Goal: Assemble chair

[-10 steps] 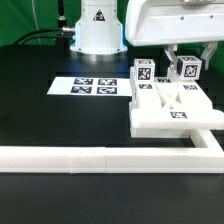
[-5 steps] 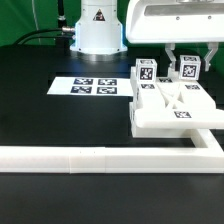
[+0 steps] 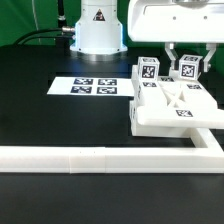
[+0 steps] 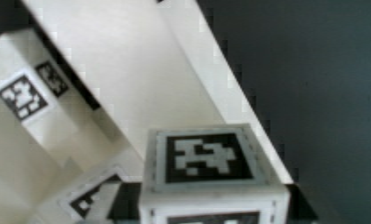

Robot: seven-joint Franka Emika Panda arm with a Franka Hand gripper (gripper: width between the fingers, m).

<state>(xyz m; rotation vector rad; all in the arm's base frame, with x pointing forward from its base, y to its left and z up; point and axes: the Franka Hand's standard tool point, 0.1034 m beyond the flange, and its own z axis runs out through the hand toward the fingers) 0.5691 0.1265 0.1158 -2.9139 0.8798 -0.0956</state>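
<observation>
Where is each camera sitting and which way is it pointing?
Exterior view: off the arm, low in front of the table, facing the robot base; it sees the marker board, the chair parts, the border rail and the fingers.
Wrist view: on the wrist, looking down close at a tagged square post and white chair pieces; the finger pads show on both sides of the post.
Shared: probably the tagged post under the wrist.

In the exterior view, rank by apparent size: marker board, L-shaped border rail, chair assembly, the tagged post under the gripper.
1. L-shaped border rail
2. chair assembly
3. marker board, farther from the camera than the assembly, unsure how its size compares
4. tagged post
</observation>
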